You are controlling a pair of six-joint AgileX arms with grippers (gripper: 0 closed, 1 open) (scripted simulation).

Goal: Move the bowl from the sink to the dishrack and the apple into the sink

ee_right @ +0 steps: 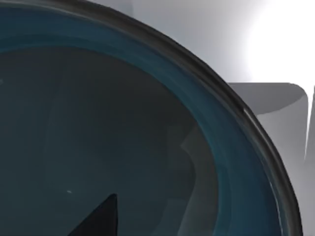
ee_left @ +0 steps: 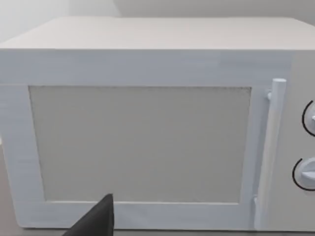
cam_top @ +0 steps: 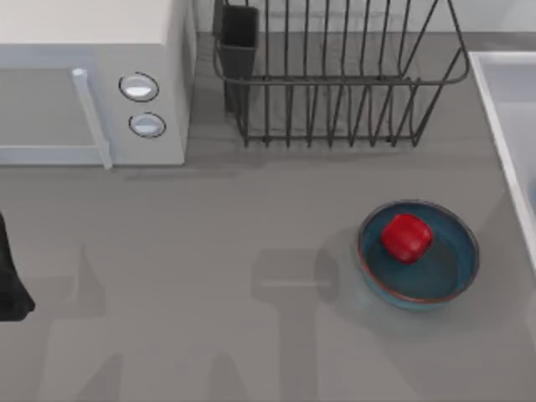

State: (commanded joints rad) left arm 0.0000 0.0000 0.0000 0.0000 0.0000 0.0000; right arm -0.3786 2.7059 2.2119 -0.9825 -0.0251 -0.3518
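1. At the top view's far left edge, a dark part of the left arm (cam_top: 12, 276) sits low beside the desk (cam_top: 209, 251); whether its gripper is open or closed cannot be told.
2. The left wrist view faces the door of a white microwave (ee_left: 140, 142), which stands at the desk's back left with two round knobs (cam_top: 139, 87) on its front.
3. The black wire dishrack (cam_top: 335, 84) stands just right of the microwave at the back, a dark utensil cup (cam_top: 239, 38) at its left corner.
4. A teal-blue bowl (cam_top: 419, 255) rests on the desk in front of the dishrack's right end, with the red apple (cam_top: 407, 237) inside it.
5. The sink (cam_top: 502, 109) shows its pale rim along the right edge.
6. The right wrist view looks closely into the same teal bowl (ee_right: 123, 123) lying against a pale surface; a dark tip of the right gripper (ee_right: 101, 219) shows over it, and its state cannot be told.
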